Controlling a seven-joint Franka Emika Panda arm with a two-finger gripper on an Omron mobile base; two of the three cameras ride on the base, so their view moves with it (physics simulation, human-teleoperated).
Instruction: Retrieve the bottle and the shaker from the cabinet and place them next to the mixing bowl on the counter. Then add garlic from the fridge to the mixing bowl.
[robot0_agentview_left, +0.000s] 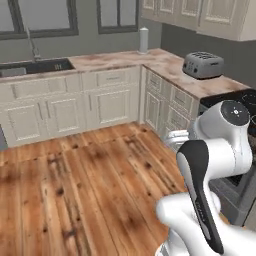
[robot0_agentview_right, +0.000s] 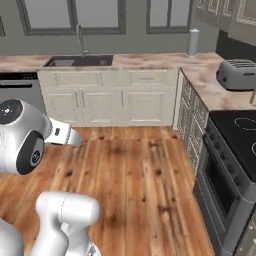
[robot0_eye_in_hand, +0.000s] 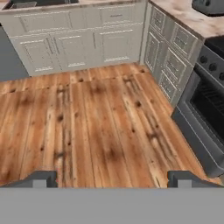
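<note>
With the fingers (robot0_eye_in_hand: 113, 178) spread wide and empty above the wooden floor (robot0_eye_in_hand: 96, 127), no bottle or shaker is seen on the stone surface (robot0_agentview_left: 165, 62); the bottle is judged light, smooth and best gripped around its rounded body.

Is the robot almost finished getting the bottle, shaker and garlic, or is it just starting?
Just starting, it seems. Nothing looks done: the counter carries a toaster and a white cylinder, no bowl beside them. In hand: nothing; the gripper is open above the wood floor. Everything is left: bottle, shaker, garlic.
</note>
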